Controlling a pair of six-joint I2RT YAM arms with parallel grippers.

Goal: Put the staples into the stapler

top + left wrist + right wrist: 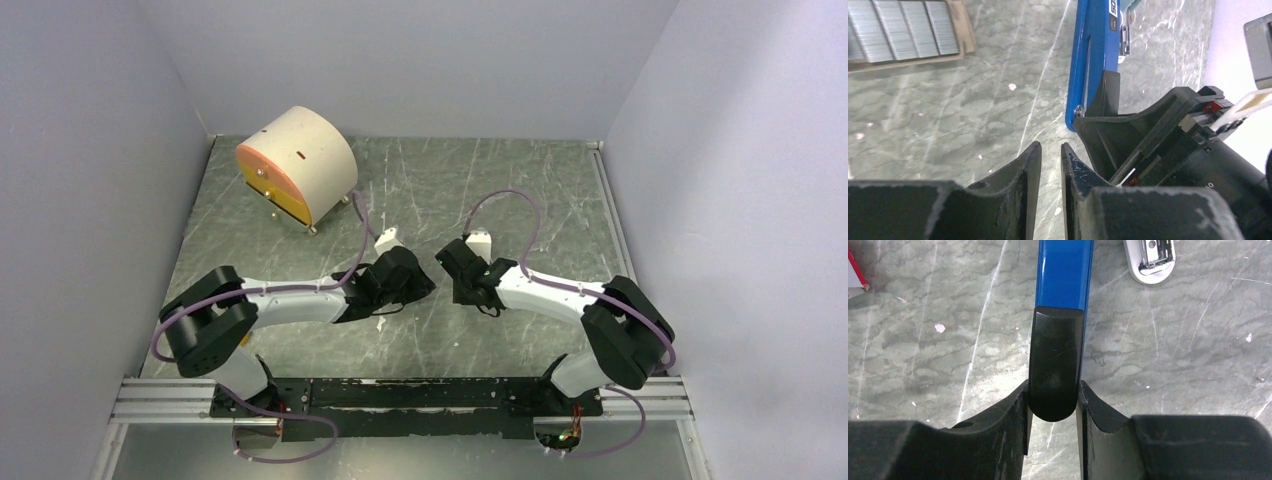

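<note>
Stapler: we see the stapler (1064, 272), with a blue body and a rounded black end, near the middle of the counter (480, 190). The two wrists cover it in the top view. It runs straight away from the right wrist camera, and we cannot tell whether it rests on the counter.
Right gripper: the right gripper (1053, 390) is clamped on the stapler's black end, with one finger pressed to each side.
Left gripper: the left gripper (1050, 147) has its jaws a little apart, with bare counter showing in the narrow gap and nothing between them. Its tips sit just beside the stapler's near end, on its left in the left wrist view, and do not touch it.
Staples: the staples (898, 27) are grey strips packed side by side in an open brown tray (962, 30). The tray lies flat on the counter, well apart from the stapler and to its left in the left wrist view. We cannot find the staples in the top view.
Near the stapler: a white and chrome piece (1149, 260) lies on the counter just to the right of the blue body. A red-and-white box (854, 275) shows only a corner, well off to the left.
Far left corner: a cream drum (300, 165) with an orange front stands on small feet, well apart from both grippers.
</note>
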